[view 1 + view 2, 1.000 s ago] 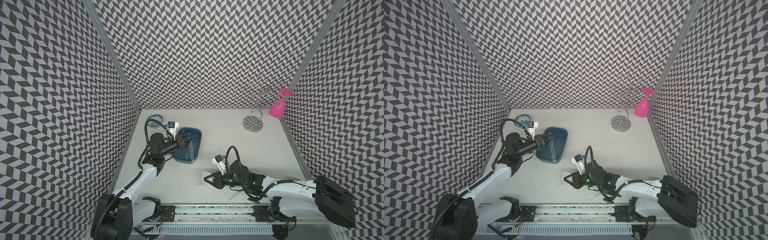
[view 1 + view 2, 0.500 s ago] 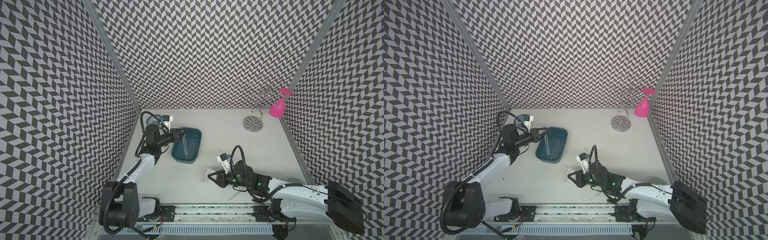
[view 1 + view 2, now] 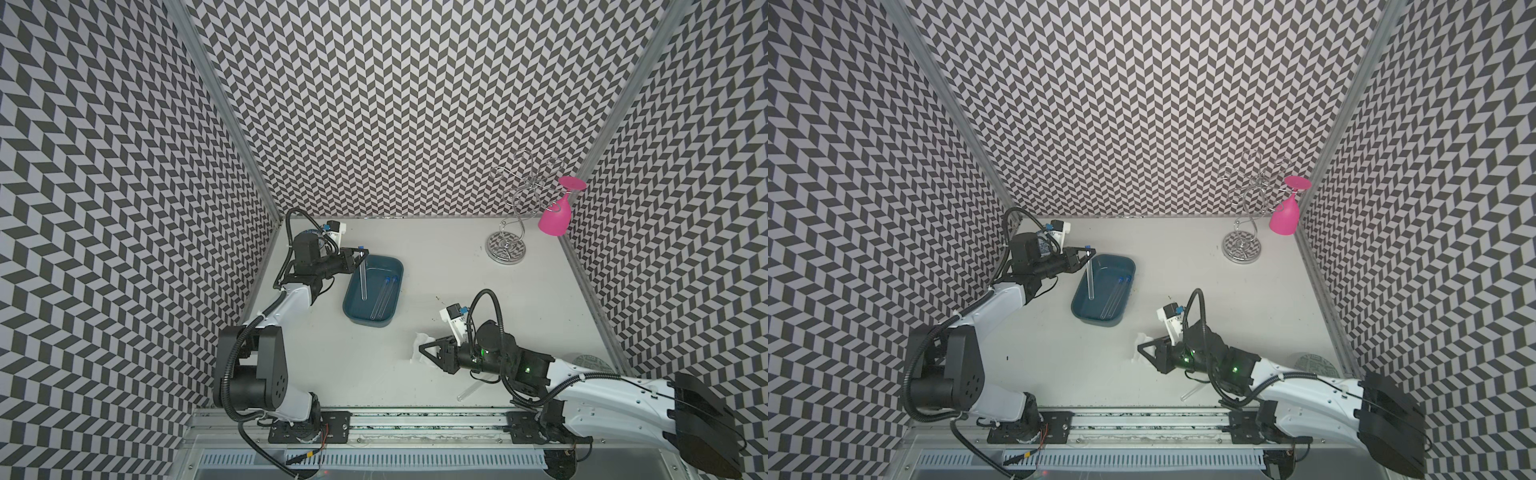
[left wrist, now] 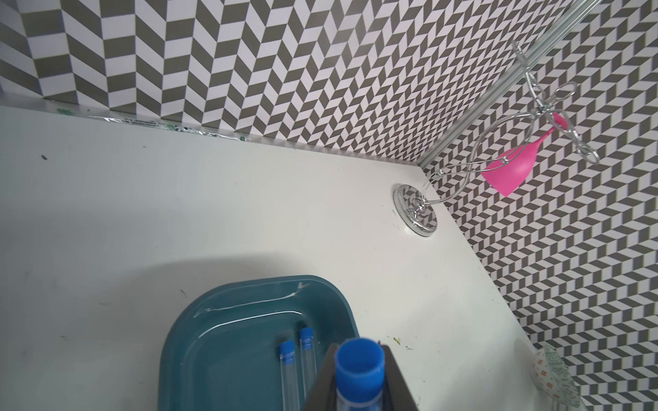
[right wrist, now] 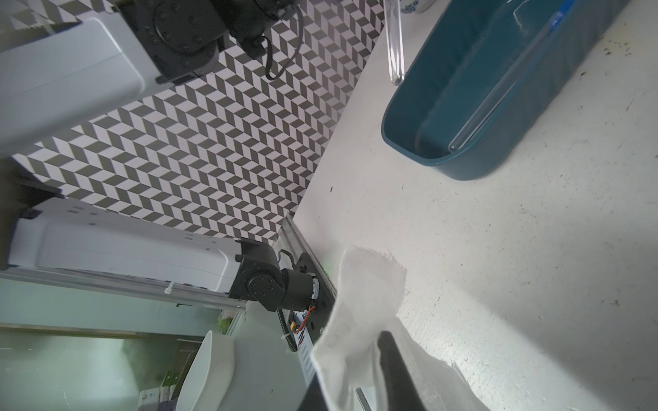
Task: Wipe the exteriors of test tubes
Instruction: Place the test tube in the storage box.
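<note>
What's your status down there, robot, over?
Left hand shut on one test tube, cap end, near the teal tray. Right hand shut on the white wipe. Two more tubes lie in the tray; nothing stands between the hands.

Three walls closed the cell in: the back wall (image 3: 415, 104), the left wall (image 3: 104, 208) and the right wall (image 3: 706, 270), all covered in a grey-and-white chevron pattern. An aluminium corner post (image 3: 224, 108) ran up each join. The floor was a white tabletop (image 3: 436, 257), flecked with small dark specks. Along its near edge lay a metal rail (image 3: 415, 428) and a slotted strip (image 3: 415, 459). The light was even and the shadows soft.
</note>
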Robot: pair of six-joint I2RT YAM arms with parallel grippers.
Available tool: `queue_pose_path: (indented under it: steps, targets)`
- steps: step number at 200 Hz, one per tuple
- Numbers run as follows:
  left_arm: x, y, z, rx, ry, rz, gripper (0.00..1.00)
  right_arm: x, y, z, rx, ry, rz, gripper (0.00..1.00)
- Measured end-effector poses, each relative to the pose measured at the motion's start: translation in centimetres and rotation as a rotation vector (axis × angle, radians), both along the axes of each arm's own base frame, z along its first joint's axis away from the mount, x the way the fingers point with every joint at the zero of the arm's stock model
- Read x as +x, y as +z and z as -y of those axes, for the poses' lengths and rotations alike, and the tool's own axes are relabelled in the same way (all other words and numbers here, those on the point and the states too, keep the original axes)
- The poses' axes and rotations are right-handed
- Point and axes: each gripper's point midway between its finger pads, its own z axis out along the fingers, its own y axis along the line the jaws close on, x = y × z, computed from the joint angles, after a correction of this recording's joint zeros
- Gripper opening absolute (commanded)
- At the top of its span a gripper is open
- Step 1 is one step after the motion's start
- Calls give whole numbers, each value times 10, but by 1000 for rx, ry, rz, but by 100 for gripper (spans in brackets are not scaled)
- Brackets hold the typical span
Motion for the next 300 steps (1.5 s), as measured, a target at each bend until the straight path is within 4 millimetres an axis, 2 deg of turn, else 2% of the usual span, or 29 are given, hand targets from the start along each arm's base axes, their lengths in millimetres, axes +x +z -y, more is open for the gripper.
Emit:
queue_pose_path:
  steps: [35,58,102,134,166,195,229,249,262,285,300]
  targets:
    - [25,-6,-5,61,19,-1,19,1,2,3,8,-13,7,19]
    - [34,-23,-4,111,30,-24,19,1,-1,5,0,-18,3,19]
    - [35,-69,14,202,13,-105,20,2,-12,7,-24,-34,-10,19]
    - [36,-98,17,267,21,-157,22,3,-20,6,-48,-34,-23,19]
    - [39,-108,21,312,23,-171,23,8,-34,4,-81,-48,-37,19]
    - [39,-113,22,325,23,-181,28,18,-53,5,-131,-81,-60,19]
    - [38,-111,24,316,20,-183,38,43,-73,7,-187,-129,-99,19]
    - [36,-97,25,298,22,-163,45,61,-81,6,-207,-149,-126,19]
    - [31,-81,25,278,27,-139,48,72,-87,5,-223,-161,-140,21]
    - [15,-36,28,237,28,-52,51,82,-102,2,-269,-165,-155,26]
    - [-1,-11,33,205,19,10,51,84,-113,0,-306,-156,-166,34]
